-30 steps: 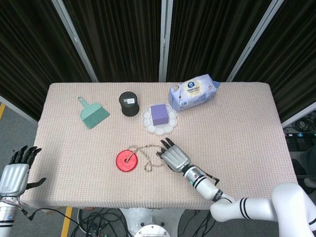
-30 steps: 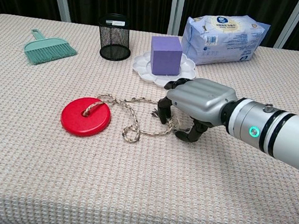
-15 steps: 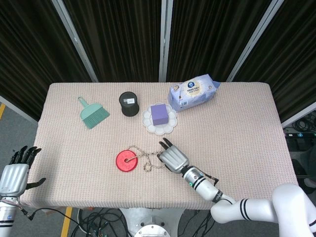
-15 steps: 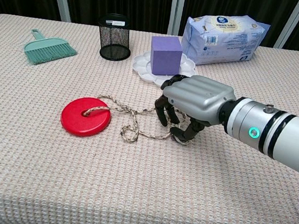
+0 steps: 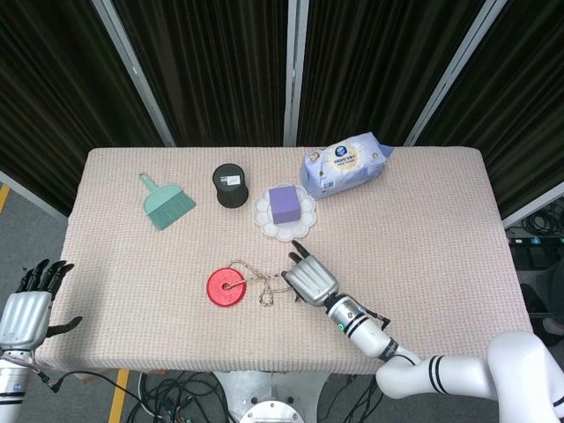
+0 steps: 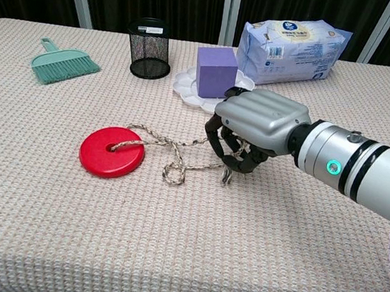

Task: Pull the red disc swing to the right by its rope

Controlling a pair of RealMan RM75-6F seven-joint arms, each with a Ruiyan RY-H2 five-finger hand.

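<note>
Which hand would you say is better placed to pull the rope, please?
The right hand: its fingers already curl around the braided rope. The left hand hangs off the table's left edge.

Head view: looking steeply down from above the robot's side of the table (image 5: 423,220), far enough to be taking in the whole tabletop, the dark curtains behind and floor at both sides. Chest view: sitting low and close at the near edge, facing across the table (image 6: 43,227) toward the curtains, cropping the table's sides. Both are sharing the red disc swing (image 5: 226,286) (image 6: 111,152), its rope (image 5: 262,284) (image 6: 179,157) and the right hand (image 5: 308,279) (image 6: 254,128).
</note>
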